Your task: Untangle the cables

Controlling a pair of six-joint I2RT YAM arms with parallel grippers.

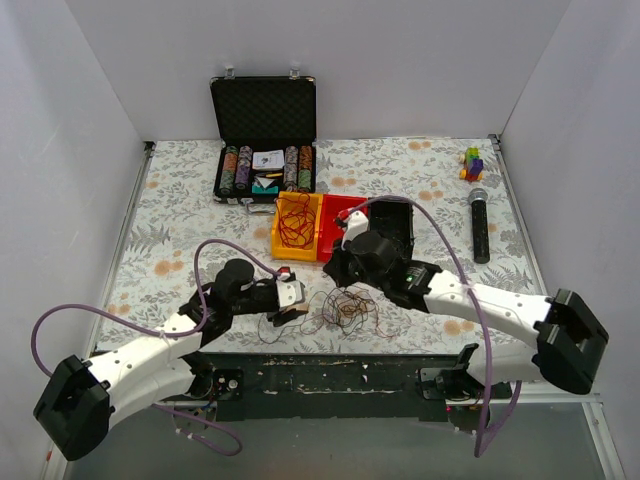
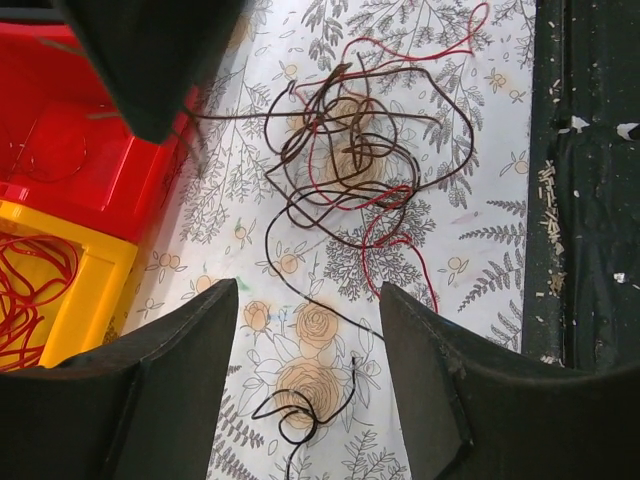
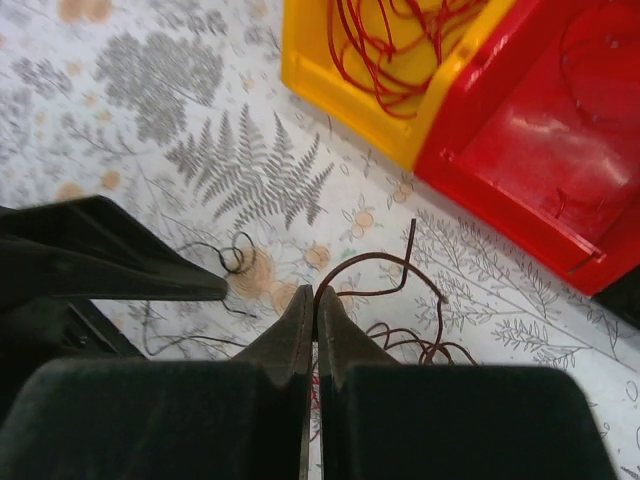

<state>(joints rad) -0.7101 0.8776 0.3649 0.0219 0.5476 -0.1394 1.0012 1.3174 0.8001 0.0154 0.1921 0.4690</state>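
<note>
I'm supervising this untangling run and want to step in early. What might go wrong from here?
1. The right gripper pinches one brown strand leading toward the nest; pulling may tighten knots.
2. The left gripper is open, so nothing anchors the nest.
3. The nest lies close to the dark near edge; loops might slide off.

No legible text, label, brand, number or sign in any view. Cards (image 1: 268, 160) inside the open case (image 1: 263, 100) bear print too small to read.

Left end effector (image 2: 305, 300) blk; arms (image 1: 140, 360) white, hoses (image 1: 395, 197) lilac.
</note>
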